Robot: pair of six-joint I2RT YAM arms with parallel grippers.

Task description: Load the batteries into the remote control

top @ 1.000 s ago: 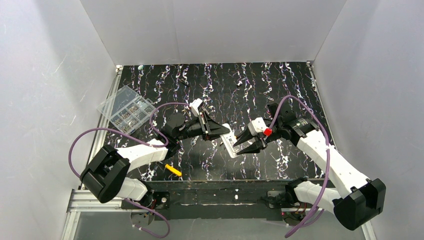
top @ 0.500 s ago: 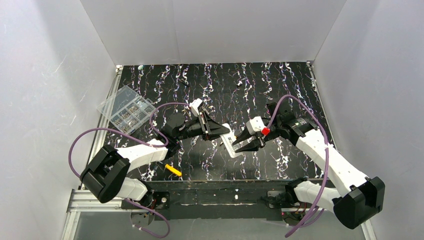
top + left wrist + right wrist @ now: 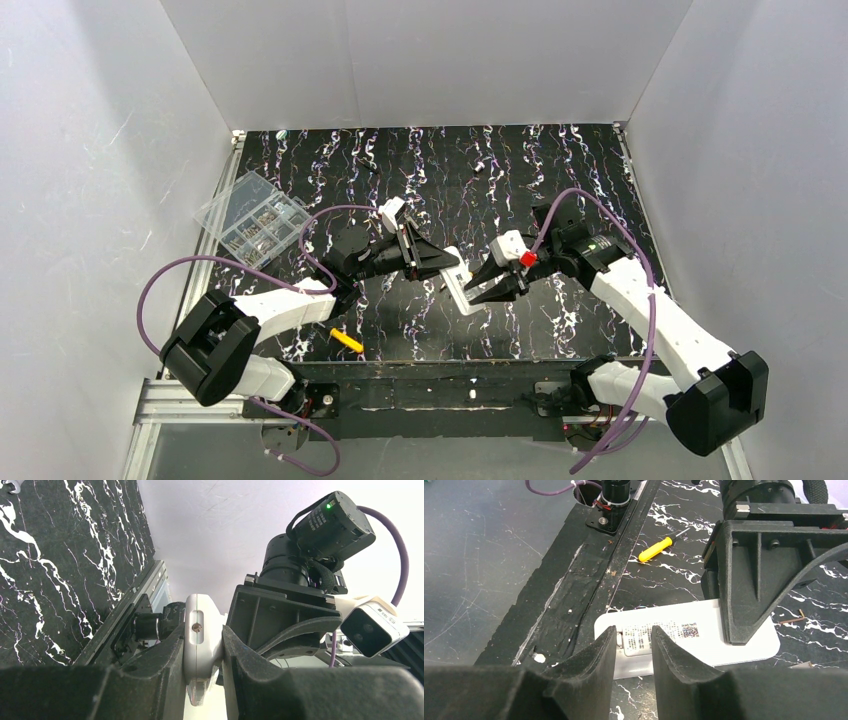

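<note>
The white remote control (image 3: 460, 282) is held off the table between both arms, back side with a printed label (image 3: 669, 631) facing up. My left gripper (image 3: 450, 266) is shut on one end of it; the left wrist view shows the remote's end (image 3: 200, 655) clamped between the fingers (image 3: 160, 665). My right gripper (image 3: 482, 289) is narrowly open, its tips (image 3: 633, 637) straddling the labelled panel near the remote's (image 3: 704, 645) other end. The left gripper's finger (image 3: 749, 590) presses on the remote's far part. No blue batteries show in any view.
A yellow-handled screwdriver (image 3: 347, 340) lies near the front edge, left of centre, and also shows in the right wrist view (image 3: 656, 548). A clear compartment box (image 3: 252, 218) sits at the far left. Small loose bits (image 3: 793, 620) lie on the black marbled table (image 3: 560, 180).
My right gripper has moved a little left, closing in over the remote's labelled back. The left gripper and the remote have stayed put.
</note>
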